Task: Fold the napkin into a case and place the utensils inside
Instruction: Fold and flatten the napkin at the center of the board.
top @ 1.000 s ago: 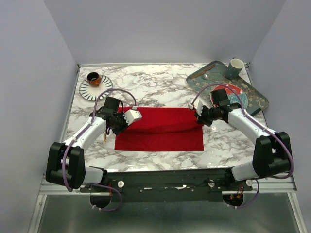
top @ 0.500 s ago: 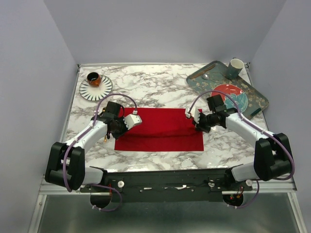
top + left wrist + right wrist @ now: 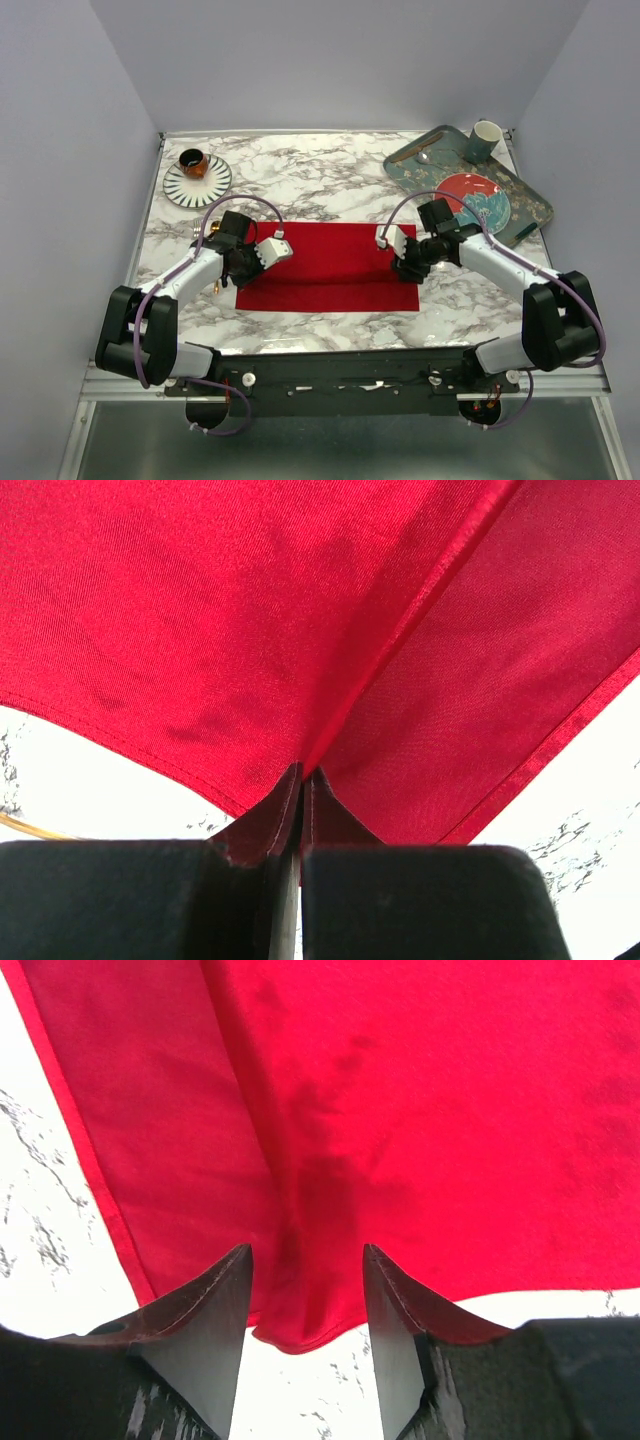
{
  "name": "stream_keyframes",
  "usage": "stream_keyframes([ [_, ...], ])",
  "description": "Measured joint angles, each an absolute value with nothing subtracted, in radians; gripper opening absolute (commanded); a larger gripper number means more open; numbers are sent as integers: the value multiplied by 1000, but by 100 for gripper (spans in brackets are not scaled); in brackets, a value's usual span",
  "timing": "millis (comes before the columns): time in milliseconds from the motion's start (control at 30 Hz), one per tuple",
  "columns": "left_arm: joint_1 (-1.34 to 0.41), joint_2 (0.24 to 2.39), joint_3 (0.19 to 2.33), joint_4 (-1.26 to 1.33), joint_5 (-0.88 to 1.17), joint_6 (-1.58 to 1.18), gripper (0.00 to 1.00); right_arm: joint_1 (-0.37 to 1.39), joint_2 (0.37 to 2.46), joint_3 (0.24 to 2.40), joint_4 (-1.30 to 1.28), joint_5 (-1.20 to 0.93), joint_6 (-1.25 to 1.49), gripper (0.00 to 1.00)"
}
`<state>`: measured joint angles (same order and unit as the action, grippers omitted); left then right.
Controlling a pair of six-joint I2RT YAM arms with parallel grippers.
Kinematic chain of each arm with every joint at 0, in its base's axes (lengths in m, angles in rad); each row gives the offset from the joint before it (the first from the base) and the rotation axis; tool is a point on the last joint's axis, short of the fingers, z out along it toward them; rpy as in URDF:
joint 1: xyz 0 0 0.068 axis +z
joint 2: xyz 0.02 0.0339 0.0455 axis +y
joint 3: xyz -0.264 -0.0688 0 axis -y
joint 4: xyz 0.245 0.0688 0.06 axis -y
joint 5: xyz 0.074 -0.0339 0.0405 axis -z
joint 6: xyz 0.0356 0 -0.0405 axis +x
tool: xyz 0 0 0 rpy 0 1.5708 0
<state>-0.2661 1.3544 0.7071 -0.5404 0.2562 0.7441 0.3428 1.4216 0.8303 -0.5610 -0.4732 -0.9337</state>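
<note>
The red napkin (image 3: 330, 270) lies folded as a wide rectangle in the middle of the marble table. My left gripper (image 3: 247, 262) is at its left edge. In the left wrist view the left gripper (image 3: 300, 780) is shut on a pinched ridge of the napkin (image 3: 250, 630). My right gripper (image 3: 405, 268) is at the right edge. In the right wrist view the right gripper (image 3: 305, 1260) stands open, and a loose folded corner of the napkin (image 3: 450, 1110) lies between its fingers, apart from both. A slim gold utensil (image 3: 215, 287) peeks out beside the left arm.
A striped saucer with a dark cup (image 3: 197, 178) stands at the back left. At the back right a green tray (image 3: 530, 215) holds a red patterned plate (image 3: 480, 195), a mug (image 3: 485, 135) and a brown-handled utensil (image 3: 412, 152).
Both grippers moved toward the near edge with the napkin's upper layer. The right gripper then opened and let go of the cloth, which now lies flatter.
</note>
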Motion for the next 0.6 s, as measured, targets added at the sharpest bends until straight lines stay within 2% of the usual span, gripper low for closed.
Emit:
stream_keyframes([
  [100, -271, 1355, 707, -540, 256, 744, 9, 364, 1425, 830, -559, -459, -922, 56],
  [200, -273, 1356, 707, -540, 256, 744, 9, 377, 1435, 830, -555, -440, -912, 51],
  [333, -273, 1356, 707, -540, 256, 744, 9, 377, 1446, 830, -548, -401, -906, 35],
  [500, -273, 1356, 707, -540, 256, 744, 9, 377, 1446, 807, -541, -368, -914, 32],
  [600, -273, 1356, 707, -540, 254, 744, 10, 377, 1445, 793, -541, -362, -916, 11],
])
